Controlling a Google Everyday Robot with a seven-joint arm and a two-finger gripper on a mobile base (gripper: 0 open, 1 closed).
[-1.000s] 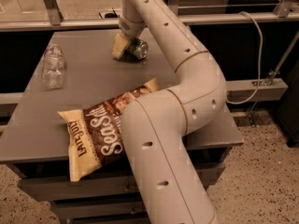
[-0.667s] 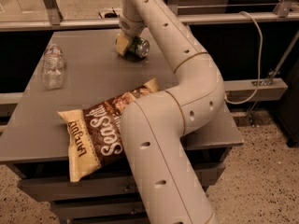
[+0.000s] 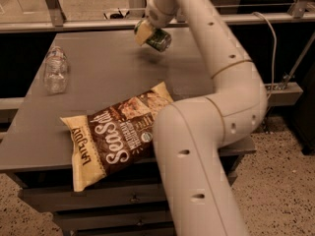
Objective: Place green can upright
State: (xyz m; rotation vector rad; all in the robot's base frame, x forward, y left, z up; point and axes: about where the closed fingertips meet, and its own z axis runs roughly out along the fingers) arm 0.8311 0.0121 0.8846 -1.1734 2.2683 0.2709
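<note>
The green can (image 3: 159, 40), dark green with a silver end, is held tilted on its side in the air above the far part of the grey table (image 3: 103, 77). My gripper (image 3: 146, 32) is shut on it; one pale finger (image 3: 142, 33) covers its left side. The can casts a shadow on the table just below. The white arm runs from the lower middle of the view up and back to the can.
A clear plastic bottle (image 3: 54, 69) lies at the table's left. A brown and cream chip bag (image 3: 114, 132) lies near the front edge, partly under the arm. A metal rail (image 3: 74, 24) runs behind the table. A cable (image 3: 268, 38) hangs at the right.
The gripper has lifted the can off the table surface; the can now hangs tilted above its shadow. The bottle and bag have not moved.
</note>
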